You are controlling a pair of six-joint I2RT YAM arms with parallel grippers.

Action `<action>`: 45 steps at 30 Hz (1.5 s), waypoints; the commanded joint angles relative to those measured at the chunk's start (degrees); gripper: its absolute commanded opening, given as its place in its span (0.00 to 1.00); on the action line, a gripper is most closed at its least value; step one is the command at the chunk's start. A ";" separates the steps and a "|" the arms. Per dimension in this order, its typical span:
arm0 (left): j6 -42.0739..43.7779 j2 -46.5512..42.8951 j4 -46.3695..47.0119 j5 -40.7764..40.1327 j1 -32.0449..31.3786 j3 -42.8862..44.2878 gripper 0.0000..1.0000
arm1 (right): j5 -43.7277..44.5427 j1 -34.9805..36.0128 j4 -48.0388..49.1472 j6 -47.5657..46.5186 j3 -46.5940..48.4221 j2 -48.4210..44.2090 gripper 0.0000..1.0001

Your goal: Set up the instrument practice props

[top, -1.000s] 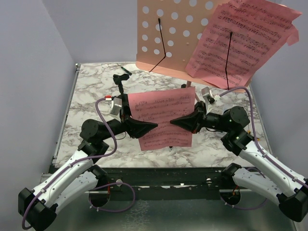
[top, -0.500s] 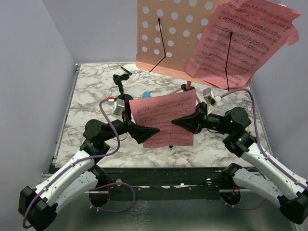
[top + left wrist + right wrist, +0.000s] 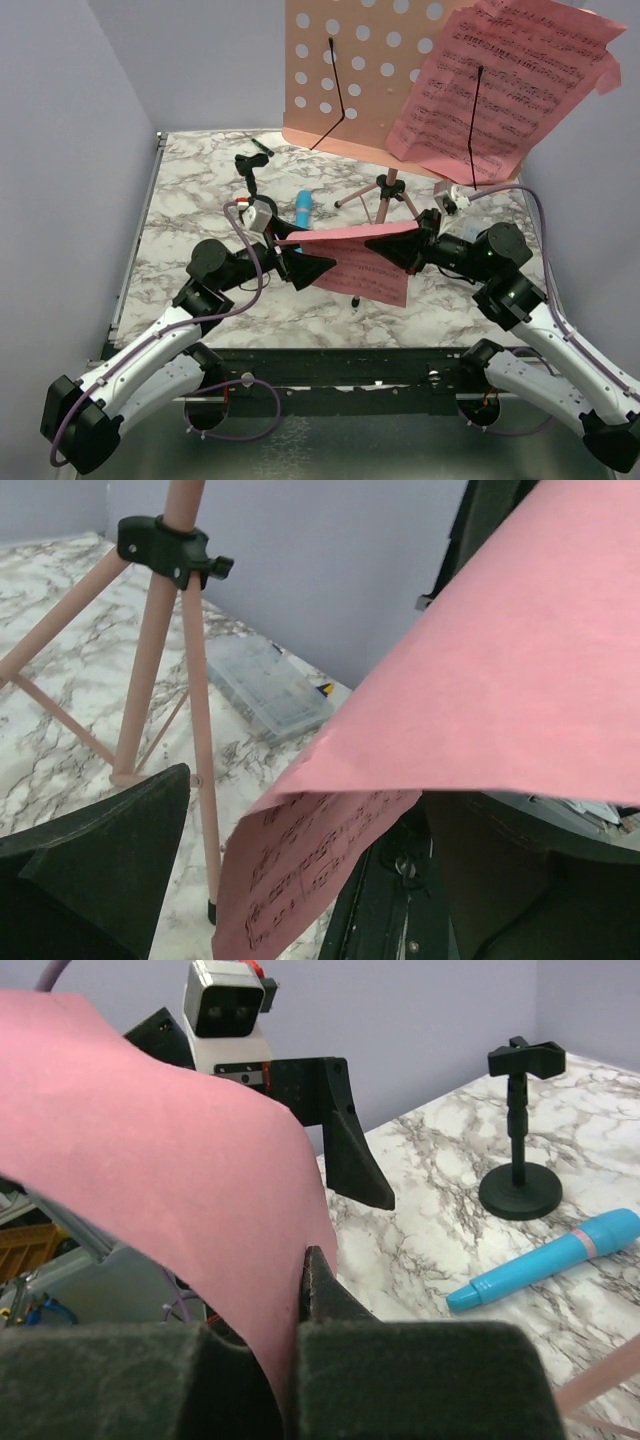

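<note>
From overhead I see my right claw (image 3: 408,246) pinched on the right edge of a pink sheet-music page (image 3: 365,270). The page hangs tilted above the marble bench (image 3: 190,200), its near part drooping. My left claw (image 3: 305,262) stands with jaws apart at the page's left edge. Farther back, the light-blue stick (image 3: 303,208) lies beside the tripod legs of the music stand (image 3: 340,70). A second page (image 3: 500,80) rests on its desk.
</note>
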 commanded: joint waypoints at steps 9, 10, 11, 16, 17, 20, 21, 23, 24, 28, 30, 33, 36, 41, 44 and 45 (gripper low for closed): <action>-1.78 3.33 -5.67 -13.84 0.62 -3.19 0.99 | 11.44 0.21 -10.15 -2.55 3.01 -6.16 0.01; -2.11 3.66 -5.61 -14.20 0.89 -3.54 0.99 | 12.19 0.19 -10.26 -2.84 3.30 -6.66 0.01; -2.53 3.95 -5.51 -14.43 1.35 -3.81 0.99 | 12.89 0.19 -11.98 -3.10 3.58 -7.04 0.01; -6.46 6.69 -4.38 -14.20 5.85 -5.69 0.99 | 15.32 0.19 -14.11 -3.67 4.48 -9.03 0.01; -8.35 7.58 -3.95 -13.65 7.29 -6.12 0.99 | 15.57 0.19 -14.37 -3.65 4.73 -9.23 0.01; -12.74 10.87 -2.50 -11.62 11.53 -7.19 0.99 | 15.87 0.19 -15.43 -3.48 5.28 -9.24 0.01; -13.73 12.05 -2.35 -10.94 12.67 -7.31 0.99 | 15.94 0.20 -15.83 -3.31 5.33 -9.13 0.01; -15.04 14.52 -2.07 -9.36 13.94 -7.26 0.99 | 16.25 0.19 -16.36 -2.48 5.34 -8.86 0.01; -15.16 15.40 -1.92 -8.44 14.25 -7.05 0.99 | 16.61 0.19 -16.82 -1.41 5.15 -8.59 0.01; -13.43 15.32 -1.90 -5.57 14.28 -6.29 0.99 | 18.85 0.19 -20.94 2.67 5.14 -6.89 0.01; -12.64 13.34 -2.43 -5.69 14.30 -6.14 0.99 | 20.14 0.19 -23.94 5.59 5.31 -5.49 0.01; -11.33 9.50 -3.65 -6.04 14.26 -5.71 0.99 | 22.15 0.21 -29.92 9.73 6.21 -2.72 0.01; -9.78 5.39 -5.27 -6.48 14.30 -5.41 0.99 | 22.62 0.19 -35.35 12.61 5.91 0.12 0.01; -7.64 0.73 -8.68 -9.47 14.30 -5.01 0.99 | 20.02 0.19 -36.82 15.23 3.86 2.67 0.01; -6.84 -0.99 -9.66 -10.40 14.29 -4.91 0.99 | 17.43 0.19 -34.42 16.71 2.54 2.13 0.01; -6.81 -1.47 -9.67 -10.43 14.26 -4.86 0.99 | 16.75 0.19 -33.66 16.94 2.19 1.94 0.01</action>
